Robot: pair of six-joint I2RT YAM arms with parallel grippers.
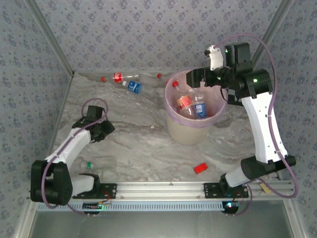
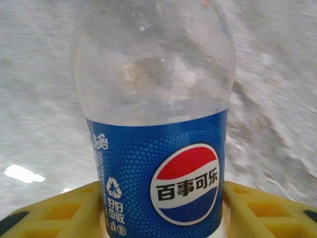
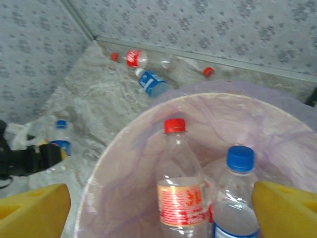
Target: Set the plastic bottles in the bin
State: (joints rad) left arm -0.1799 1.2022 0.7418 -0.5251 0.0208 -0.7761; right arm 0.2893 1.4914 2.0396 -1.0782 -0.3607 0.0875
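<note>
yellow pads [image 2: 59, 213] of the left end effector [image 2: 161, 210] clasp a pepsi bottle [image 2: 153, 99], upright at the left of the table [image 1: 143, 148]. the right end effector [image 3: 161, 210] hangs released over the bin [image 1: 185, 134], which holds a red-cap bottle [image 3: 181, 198] and a blue-cap bottle [image 3: 240, 161]. three bottles [image 1: 119, 78] lie by the back wall [image 1: 148, 34].

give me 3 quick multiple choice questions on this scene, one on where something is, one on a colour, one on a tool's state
1. The red block lies: a) on the table in front of the bin b) inside the bin c) by the back wall
2. The label on the bottle in the left tool is: a) red b) white c) blue
3. The right tool is: a) shut on a bottle b) open c) shut on a cap

Answers: a, it sits on bare table on the bin's near side; c, a blue label shows between the yellow fingers; b, its fingers stand wide apart over the bin.
</note>
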